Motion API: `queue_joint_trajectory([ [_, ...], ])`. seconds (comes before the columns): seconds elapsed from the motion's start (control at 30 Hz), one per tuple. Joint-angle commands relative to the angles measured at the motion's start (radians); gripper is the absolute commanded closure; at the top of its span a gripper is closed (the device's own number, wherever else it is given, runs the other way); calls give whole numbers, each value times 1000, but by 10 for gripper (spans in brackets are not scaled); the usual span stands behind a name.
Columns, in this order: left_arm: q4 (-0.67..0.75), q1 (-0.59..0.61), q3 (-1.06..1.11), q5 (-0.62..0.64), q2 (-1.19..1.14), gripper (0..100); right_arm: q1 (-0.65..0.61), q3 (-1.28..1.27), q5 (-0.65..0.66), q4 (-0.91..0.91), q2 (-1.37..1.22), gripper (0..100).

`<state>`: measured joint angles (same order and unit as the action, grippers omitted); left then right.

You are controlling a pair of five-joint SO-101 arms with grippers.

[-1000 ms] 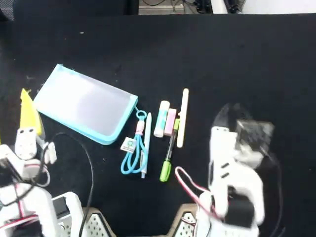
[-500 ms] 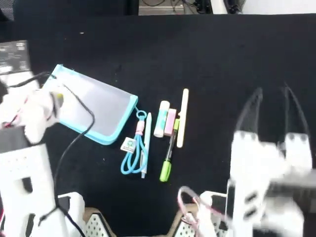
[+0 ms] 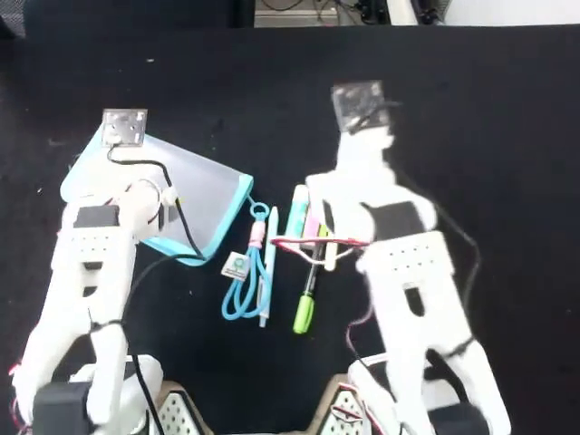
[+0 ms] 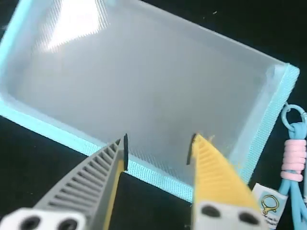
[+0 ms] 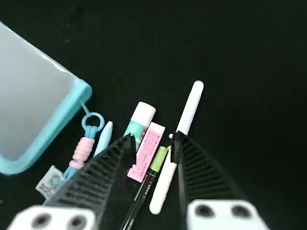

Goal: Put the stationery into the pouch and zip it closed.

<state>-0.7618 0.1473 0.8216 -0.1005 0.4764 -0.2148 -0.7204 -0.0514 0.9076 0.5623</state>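
From the high view, the pouch (image 3: 195,195) lies flat on the black counter (image 3: 480,127), with the left arm (image 3: 91,249) leaning over its near edge. The right arm (image 3: 399,240) hangs above the stationery, which is laid out in a row just beside the pouch: a blue lanyard (image 3: 243,292), a pale blue pen (image 3: 268,272), a green highlighter (image 3: 304,311), a white and green tube (image 3: 297,201) and a pink eraser (image 3: 314,222). One arm to each job looks to be the plan.

In the left wrist view, the left claw (image 4: 158,143) is released, its fingers spread and poised over the pouch's turquoise border, probably so it can pin or open the pouch. I cannot tell whether the zip is open.

In the right wrist view, the right claw (image 5: 152,139) is also released and grasps nothing. Its tips straddle the eraser and highlighter, with a cream pen (image 5: 189,108) just beside one finger. Those pieces lie touching, so a single pick may drag a neighbour along.
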Motion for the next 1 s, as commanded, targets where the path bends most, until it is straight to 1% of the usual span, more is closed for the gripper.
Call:
queue_joint_trajectory([
  [0.0,18,-19,-18,9,-64,695,-25,-116,-25,-187,-36,864],
  [0.1,11,-59,-82,9,-95,705,-23,-183,-71,-264,-44,864],
  [0.2,5,-99,-219,0,-110,704,-18,-194,-94,-273,-44,864],
  [0.23,5,-111,-262,-18,-126,703,-17,-194,-98,-273,-44,864],
  [0.27,-5,-131,-311,-64,-150,703,-14,-194,-98,-275,-44,864],
  [0.33,-69,-168,-414,-144,-213,704,9,-193,-100,-276,-42,864],
  [0.43,-192,-199,-572,-158,-345,705,54,-197,-100,-295,-42,864],
  [0.53,-232,-199,-694,-160,-488,707,80,-199,-100,-304,-47,864],
  [0.63,-238,-199,-763,-160,-592,707,81,-200,-100,-304,-47,864],
  [0.73,-232,-209,-799,-161,-644,707,80,-200,-100,-304,-48,864],
  [0.83,-230,-239,-809,-155,-664,707,78,-202,-100,-301,-48,864],
  [0.97,-238,-229,-809,-161,-664,707,74,-217,-98,-305,-48,864],
])
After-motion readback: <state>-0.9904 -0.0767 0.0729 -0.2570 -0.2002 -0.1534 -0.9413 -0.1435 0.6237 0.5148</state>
